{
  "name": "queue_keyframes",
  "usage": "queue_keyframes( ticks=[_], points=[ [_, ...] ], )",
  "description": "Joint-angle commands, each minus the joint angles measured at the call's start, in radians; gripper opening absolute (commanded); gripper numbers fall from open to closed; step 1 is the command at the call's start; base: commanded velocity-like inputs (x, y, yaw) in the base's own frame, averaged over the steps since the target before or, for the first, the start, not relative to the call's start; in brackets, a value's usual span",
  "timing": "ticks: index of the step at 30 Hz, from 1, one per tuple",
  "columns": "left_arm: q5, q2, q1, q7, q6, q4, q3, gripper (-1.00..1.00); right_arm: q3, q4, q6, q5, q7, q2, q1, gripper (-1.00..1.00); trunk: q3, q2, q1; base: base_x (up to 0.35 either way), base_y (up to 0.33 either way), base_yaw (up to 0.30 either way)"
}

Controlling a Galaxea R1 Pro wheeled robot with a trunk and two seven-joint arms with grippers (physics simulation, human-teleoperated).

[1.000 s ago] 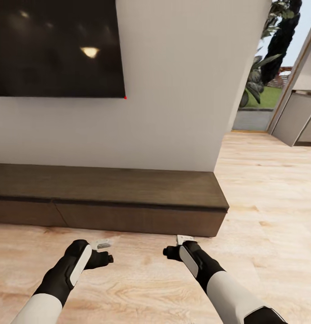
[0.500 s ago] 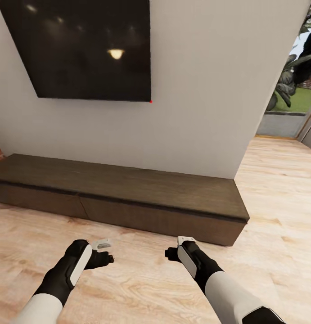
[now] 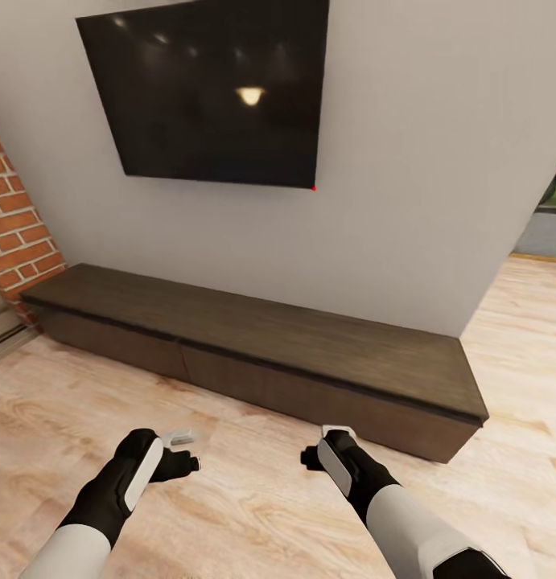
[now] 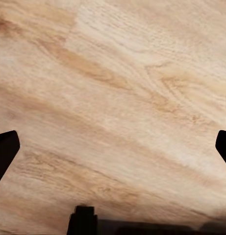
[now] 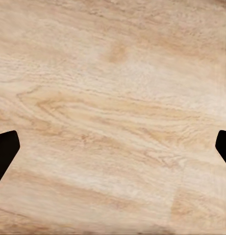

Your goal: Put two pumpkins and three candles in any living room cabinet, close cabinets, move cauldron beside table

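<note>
**Cabinet ahead, both hands empty**

Cabinet was the one task thing on show from the head view: a long, low, dark-brown wooden unit standing on the plank floor against the pale wall, under a glossy black screen, with a brick pier beside its far end. Its fronts were flat and shut, with no handles, split by one thin vertical seam. By my judgement they would be stiff and smooth, offering little to pinch; the shadowed gap under the top edge looked the likeliest place to hook a fingertip. The left hand and right hand hovered low over the floor, short of the cabinet, carrying nothing.

From the left wrist, two dark fingertips stood wide apart at the edges, with bare matt wood grain between them.

From the right wrist, the fingertips were likewise spread wide over pale, knotted planks.
</note>
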Motion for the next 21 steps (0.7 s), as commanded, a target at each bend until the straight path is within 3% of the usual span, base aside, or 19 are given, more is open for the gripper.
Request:
queue_keyframes(
  ticks=[1,9,17,21],
  points=[
    [0.000,0.000,0.000,0.005,0.000,0.003,0.004,1.00,0.000,0.000,0.011,-0.001,-0.007,0.000,0.000,1.00,0.002,0.007,-0.004,0.000,0.000,0.268],
    [0.000,0.000,0.001,0.042,-0.013,0.038,0.031,1.00,0.000,0.001,0.046,-0.008,-0.019,0.000,0.006,1.00,0.021,0.063,-0.035,0.000,0.000,0.266],
    [-0.001,0.000,0.002,0.067,-0.170,0.255,0.065,1.00,0.000,-0.001,0.034,-0.012,-0.015,0.000,0.031,1.00,0.040,0.119,-0.065,-0.057,0.008,0.266],
    [-0.001,0.001,0.002,0.067,-0.186,0.281,0.068,1.00,0.003,0.004,0.032,-0.011,-0.015,0.000,0.041,1.00,0.049,0.147,-0.081,-0.277,0.048,0.267]
  ],
)
